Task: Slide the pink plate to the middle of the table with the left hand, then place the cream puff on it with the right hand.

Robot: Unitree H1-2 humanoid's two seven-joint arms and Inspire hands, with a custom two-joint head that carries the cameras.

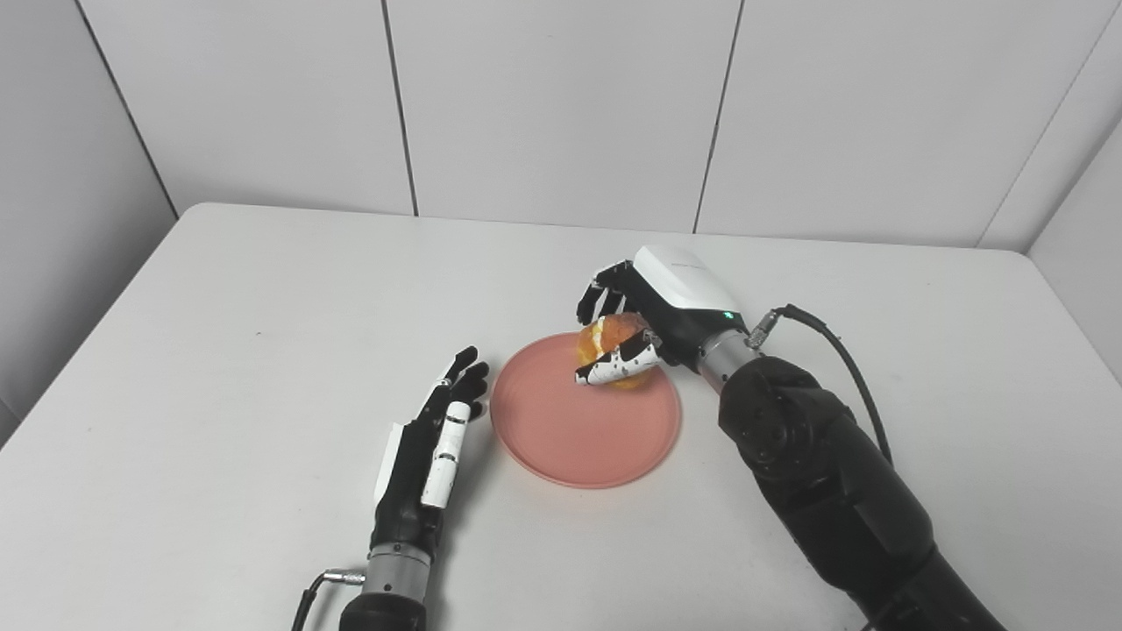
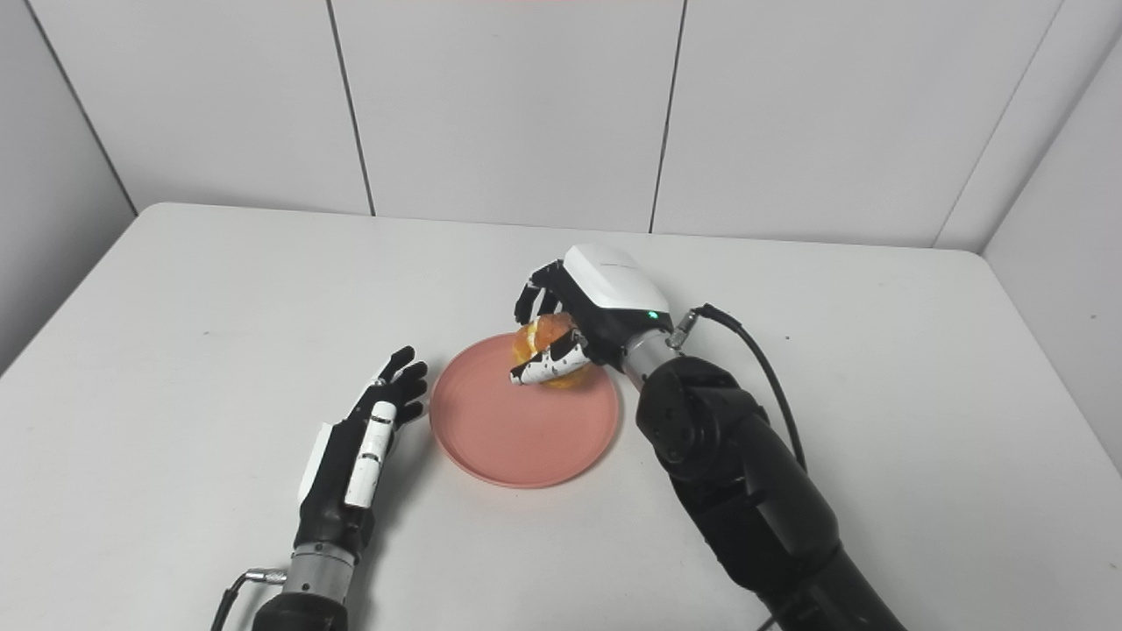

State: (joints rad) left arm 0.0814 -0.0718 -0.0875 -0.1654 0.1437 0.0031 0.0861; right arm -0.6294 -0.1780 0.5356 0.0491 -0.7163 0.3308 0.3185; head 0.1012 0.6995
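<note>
Nearest the camera, the left hand point(image 1: 427, 438) is seen lying on the white table point(image 1: 219, 350) with fingers extended and holding nothing, just beside the rim of the round, shallow pink plate point(image 1: 570, 438). Farther back, the golden, glazed cream puff point(image 1: 614, 342) is gripped by the right hand point(image 1: 635, 320) over the plate's far edge. It is judged that the puff should be lowered gently and released only once contact is made; whether it already touches cannot be told.

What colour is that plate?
Pink, a salmon shade: the plate shows best in the left eye view.
</note>
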